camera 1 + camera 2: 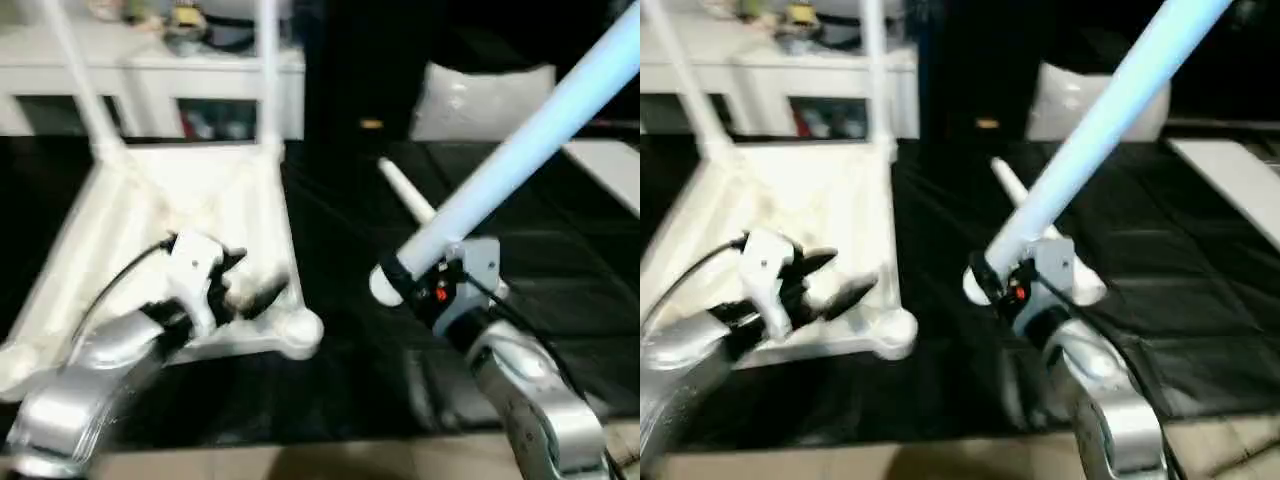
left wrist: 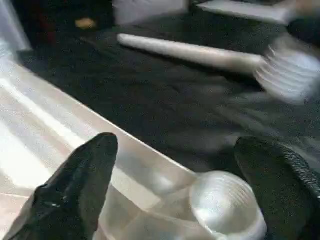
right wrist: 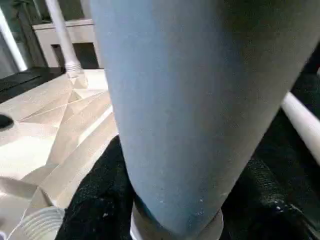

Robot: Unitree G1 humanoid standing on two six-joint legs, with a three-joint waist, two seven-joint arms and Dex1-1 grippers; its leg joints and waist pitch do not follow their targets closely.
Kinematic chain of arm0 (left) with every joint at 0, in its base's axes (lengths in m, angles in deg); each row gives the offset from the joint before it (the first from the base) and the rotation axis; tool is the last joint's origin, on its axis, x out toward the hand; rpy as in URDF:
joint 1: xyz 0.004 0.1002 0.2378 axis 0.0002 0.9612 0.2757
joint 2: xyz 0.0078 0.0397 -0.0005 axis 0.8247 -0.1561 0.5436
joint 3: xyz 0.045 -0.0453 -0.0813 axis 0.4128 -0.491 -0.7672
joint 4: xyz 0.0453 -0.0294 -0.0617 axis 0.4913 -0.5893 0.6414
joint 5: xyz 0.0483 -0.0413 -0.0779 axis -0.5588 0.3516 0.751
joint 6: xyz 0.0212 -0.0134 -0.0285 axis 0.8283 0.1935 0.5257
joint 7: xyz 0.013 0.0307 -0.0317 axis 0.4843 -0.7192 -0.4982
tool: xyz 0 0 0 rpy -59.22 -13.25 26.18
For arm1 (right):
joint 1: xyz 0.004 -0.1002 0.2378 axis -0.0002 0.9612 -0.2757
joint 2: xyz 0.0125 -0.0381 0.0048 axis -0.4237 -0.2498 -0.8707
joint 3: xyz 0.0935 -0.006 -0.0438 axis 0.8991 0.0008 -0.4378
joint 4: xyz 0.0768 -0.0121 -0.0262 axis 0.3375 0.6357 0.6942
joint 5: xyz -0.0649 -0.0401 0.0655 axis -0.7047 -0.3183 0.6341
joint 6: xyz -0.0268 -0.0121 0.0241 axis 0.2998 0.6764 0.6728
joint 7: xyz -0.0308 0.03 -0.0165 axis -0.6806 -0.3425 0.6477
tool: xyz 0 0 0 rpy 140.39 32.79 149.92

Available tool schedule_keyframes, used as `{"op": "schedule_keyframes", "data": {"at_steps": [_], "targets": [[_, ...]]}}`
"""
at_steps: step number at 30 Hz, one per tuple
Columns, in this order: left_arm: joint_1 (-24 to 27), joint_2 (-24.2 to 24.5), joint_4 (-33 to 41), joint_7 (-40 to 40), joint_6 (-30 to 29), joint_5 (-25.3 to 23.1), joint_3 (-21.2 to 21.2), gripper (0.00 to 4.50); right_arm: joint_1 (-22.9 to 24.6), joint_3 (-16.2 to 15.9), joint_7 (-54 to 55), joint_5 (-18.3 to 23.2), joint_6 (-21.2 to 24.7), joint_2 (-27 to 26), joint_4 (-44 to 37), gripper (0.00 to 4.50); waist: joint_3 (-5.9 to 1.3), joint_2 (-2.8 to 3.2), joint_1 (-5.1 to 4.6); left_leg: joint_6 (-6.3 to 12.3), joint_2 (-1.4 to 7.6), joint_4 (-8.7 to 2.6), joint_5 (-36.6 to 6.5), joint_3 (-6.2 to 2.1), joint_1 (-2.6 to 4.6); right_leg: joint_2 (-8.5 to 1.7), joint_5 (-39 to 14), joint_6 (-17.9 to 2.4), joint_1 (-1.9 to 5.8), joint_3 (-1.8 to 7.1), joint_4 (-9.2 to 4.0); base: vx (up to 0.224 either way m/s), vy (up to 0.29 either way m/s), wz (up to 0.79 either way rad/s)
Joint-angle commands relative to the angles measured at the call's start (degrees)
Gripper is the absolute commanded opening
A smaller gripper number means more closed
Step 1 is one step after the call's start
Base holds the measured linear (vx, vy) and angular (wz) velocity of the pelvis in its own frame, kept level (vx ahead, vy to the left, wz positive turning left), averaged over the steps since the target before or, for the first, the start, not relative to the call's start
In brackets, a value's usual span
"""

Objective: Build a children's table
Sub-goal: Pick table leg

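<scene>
One leg (image 1: 520, 150) clamped in right claw (image 1: 410, 275); left claw (image 1: 245, 285) wide open over tabletop (image 1: 170, 220)

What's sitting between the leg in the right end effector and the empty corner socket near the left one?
Nothing visible blocks it. The held leg in the right end effector has only bare black mat between it and the near socket. The left end effector hovers open just beside that socket.

Left arm (image 1: 90, 375) reaches forward from the lower left, forearm angled up and inward. Left gripper (image 1: 250, 285) points to the robot's right, black fingers (image 2: 75, 185) spread wide, nothing between them. Right arm (image 1: 535, 395) rises from the lower right. Right gripper (image 1: 415, 280) clamped on a pale blue leg (image 1: 520, 140) near its lower end, the leg slanting up and away.
</scene>
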Motion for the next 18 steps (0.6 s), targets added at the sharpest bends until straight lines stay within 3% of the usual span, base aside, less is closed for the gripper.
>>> {"op": "schedule_keyframes", "data": {"at_steps": [1,2,3,4,5,6,7,8,9,10,11,13,14,16,18], "targets": [[-0.13,2.96,-2.54,5.07,0.47,-1.95,2.14,4.47,-1.29,-1.21,-1.66,0.16,3.04,1.06,1.94,1.91,-1.74,-0.02,0.13,0.8,-1.93,7.89,-1.44,-3.32,2.72,-7.41,-63.36,1.29,-5.22,7.13,-15.7,-0.014,-0.151,0.1],[-0.74,3.82,-3.78,6.17,1.51,-2.94,2.74,4.47,-1.43,-1.88,-2.28,-0.11,3.92,1.83,2.25,1.91,-1.74,-0.02,0.13,0.8,-1.93,7.89,-1.44,-3.32,2.72,-7.41,-63.36,1.29,-5.22,7.13,-15.7,0.027,-0.065,-0.09],[-1.79,4.16,-5.6,6.97,2.53,-3.8,3.07,4.5,-1.55,-2.58,-3.14,-0.12,4.93,2.68,2.41,1.91,-1.87,0.38,1.26,0.11,-0.03,4.51,-3.57,-4.55,0.04,-8.33,-52.53,-0.79,-0.37,6.6,-12.4,0.027,-0.065,-0.09],[-2.43,4.22,-6.68,7.38,2.8,-4.04,3.16,4.5,-1.61,-3.03,-3.72,-0.13,5.34,3.16,2.45,1.91,-2.98,2.32,2.02,-1.94,2.59,-1.47,-10.58,-4.19,2.05,-4.29,-27.6,-5.17,-0.17,3.75,-8.58,0.0,0.0,0.0],[-3.24,4.33,-8.0,8.16,3.19,-4.21,3.32,4.25,-1.67,-3.49,-4.47,-0.09,5.69,3.68,2.43,1.91,-3.39,3.45,0.84,-3.07,4.23,-4.58,-20.06,-4.69,2.16,-0.6,-7.63,-7.28,-0.6,2.32,-5.5,-0.058,-0.008,0.2],[-4.14,4.9,-9.36,9.87,4.15,-4.54,3.99,4.1,-1.79,-3.96,-5.37,0.08,5.95,4.21,2.35,1.91,-3.27,3.46,0.68,-2.86,4.47,-5.1,-22.85,-4.46,2.18,-0.72,-3.02,-8.13,-0.43,1.98,-5.4,-0.058,-0.008,0.2],[-4.83,5.93,-10.38,12.02,4.52,-4.43,4.84,4.08,-1.96,-4.1,-5.78,0.43,6.21,4.54,2.44,1.91,-2.56,2.9,0.29,-1.84,3.95,-5.64,-29.3,-3.76,1.41,-1.66,-9.84,-8.33,0.2,1.81,-6.78,-0.053,0.016,0.07],[-5.11,6.44,-10.89,13.12,4.78,-4.42,5.26,4.08,-2.04,-4.09,-5.85,0.55,6.34,4.63,2.47,1.91,-2.56,2.9,0.29,-1.84,3.95,-5.64,-29.3,-3.76,1.41,-1.66,-9.84,-8.33,0.2,1.81,-6.78,0.0,0.0,0.0],[-5.83,7.59,-12.18,15.49,5.79,-4.38,6.06,4.13,-2.27,-3.85,-5.93,1.07,7.2,4.59,2.47,1.91,-2.27,2.7,0.26,-2.06,3.2,-5.07,-31.64,-3.26,1.97,-2.36,-21.89,-5.93,-0.59,1.83,-8.33,0.0,0.0,0.0],[-6.79,8.17,-13.79,16.91,7.23,-4.92,6.62,3.95,-2.46,-3.81,-6.47,1.83,8.32,4.74,2.42,1.91,-2.12,2.6,0.11,-1.9,2.78,-4.58,-31.62,-3.22,2.35,-2.97,-30.45,-3.35,-1.14,1.74,-9.74,0.0,0.0,0.0],[-6.82,8.19,-13.83,16.94,7.27,-4.93,6.64,3.84,-2.46,-3.81,-6.49,1.85,8.35,4.74,2.42,1.91,-2.32,2.53,-0.22,-1.75,2.9,-4.72,-30.39,-3.57,1.66,-3.27,-31.55,-2.31,-0.41,1.47,-9.99,0.0,0.0,0.0],[-8.64,8.92,-17.3,19.53,11.08,-7.02,7.88,3.73,-2.7,-4.23,-7.54,2.58,9.63,5.45,2.49,1.91,-2.78,2.56,-0.29,-1.11,3.08,-5.11,-27.77,-3.63,1.26,-3.5,-29.03,-1.72,0.32,1.45,-10.12,0.0,0.0,0.0],[-9.05,9.14,-18.13,20.2,12.1,-7.59,8.25,3.68,-2.72,-4.35,-7.74,2.61,9.78,5.63,2.51,1.91,-3.05,2.54,-0.33,-0.98,3.32,-5.36,-24.36,-3.51,0.83,-3.7,-24.62,-3.03,0.74,1.67,-9.83,0.0,0.0,0.0],[-11.57,9.57,-22.32,24.81,15.46,-9.23,9.93,3.59,-2.65,-4.52,-8.29,2.26,9.56,5.88,2.51,1.91,-3.04,2.13,-0.22,-0.54,3.23,-5.39,-19.67,-2.98,0.27,-3.67,-21.56,-4.39,0.69,2.02,-9.68,0.0,0.0,0.0],[-12.43,9.6,-23.66,25.59,16.38,-10.02,10.5,3.36,-2.64,-4.51,-8.43,2.25,9.54,5.93,2.54,1.91,-3.07,2.06,-0.11,-0.57,3.09,-5.05,-17.6,-2.47,0.56,-3.64,-21.56,-5.4,0.22,2.38,-9.52,0.0,0.0,0.0]]}}
